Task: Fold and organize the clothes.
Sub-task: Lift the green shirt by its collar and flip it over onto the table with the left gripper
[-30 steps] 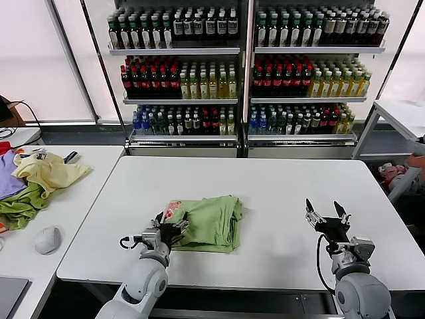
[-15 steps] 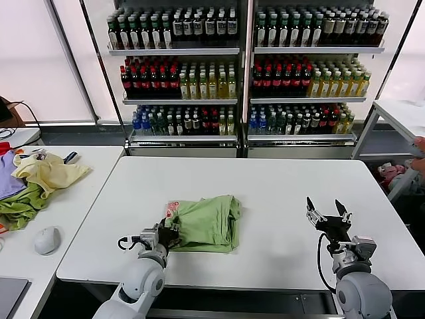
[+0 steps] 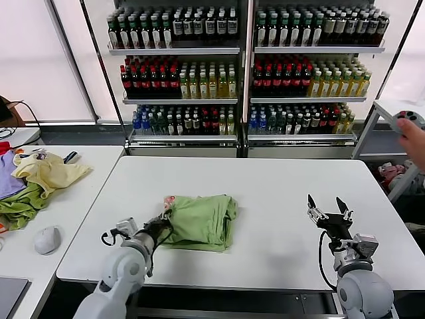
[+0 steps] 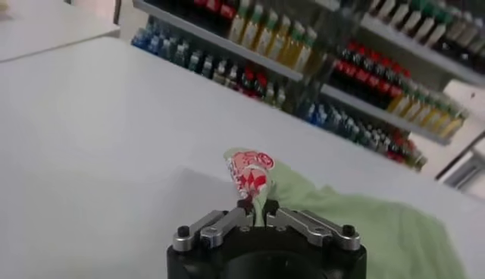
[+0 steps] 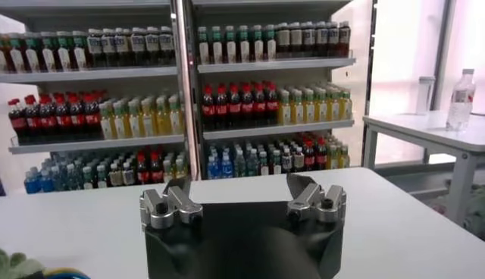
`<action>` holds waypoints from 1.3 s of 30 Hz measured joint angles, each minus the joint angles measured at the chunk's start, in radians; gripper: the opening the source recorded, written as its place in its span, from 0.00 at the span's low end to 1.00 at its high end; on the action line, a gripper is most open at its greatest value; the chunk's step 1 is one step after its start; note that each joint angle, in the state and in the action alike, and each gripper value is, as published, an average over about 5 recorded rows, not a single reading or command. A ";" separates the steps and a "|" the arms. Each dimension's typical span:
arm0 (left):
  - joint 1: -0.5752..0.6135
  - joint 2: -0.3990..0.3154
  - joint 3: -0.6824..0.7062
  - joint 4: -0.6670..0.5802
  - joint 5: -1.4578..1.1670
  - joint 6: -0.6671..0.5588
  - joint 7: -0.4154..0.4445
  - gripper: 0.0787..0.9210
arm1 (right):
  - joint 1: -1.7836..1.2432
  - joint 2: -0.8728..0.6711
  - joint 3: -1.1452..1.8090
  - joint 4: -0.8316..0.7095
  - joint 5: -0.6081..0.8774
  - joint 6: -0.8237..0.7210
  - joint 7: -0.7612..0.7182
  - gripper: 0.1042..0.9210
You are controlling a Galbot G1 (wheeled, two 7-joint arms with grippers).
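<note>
The light green shirt (image 3: 199,221) lies folded in a bundle on the white table (image 3: 265,186), near its front left. Its red-and-white print patch (image 3: 169,199) shows at the bundle's left edge. My left gripper (image 3: 161,222) is shut on the shirt's left edge, just below the patch. In the left wrist view my left gripper (image 4: 256,205) pinches a fold of green cloth (image 4: 364,227), with the patch (image 4: 248,167) standing up just beyond the jaws. My right gripper (image 3: 329,209) is open and empty above the table's front right; the right wrist view shows it open too (image 5: 241,199).
A side table (image 3: 73,193) at the left holds a pale yellow garment (image 3: 46,171), darker green and purple garments (image 3: 16,199) and a grey mouse (image 3: 48,240). Shelves of bottles (image 3: 246,66) stand behind. A person's hand (image 3: 413,136) shows at the right edge.
My left gripper has turned and closed on the shirt's left edge. The right arm has barely moved. The hand at the right has come further into view.
</note>
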 measured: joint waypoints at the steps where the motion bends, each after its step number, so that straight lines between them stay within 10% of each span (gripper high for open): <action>1: -0.002 0.009 -0.016 -0.006 -0.022 0.001 0.000 0.06 | 0.001 0.000 0.000 -0.001 0.001 0.001 0.000 0.88; 18: -0.033 0.187 -0.199 -0.135 -0.126 0.029 -0.010 0.06 | 0.014 0.027 -0.022 0.008 -0.011 0.007 -0.002 0.88; 39: -0.189 -0.236 0.293 0.057 0.314 0.029 -0.087 0.06 | 0.020 0.055 -0.013 0.024 -0.027 0.020 -0.009 0.88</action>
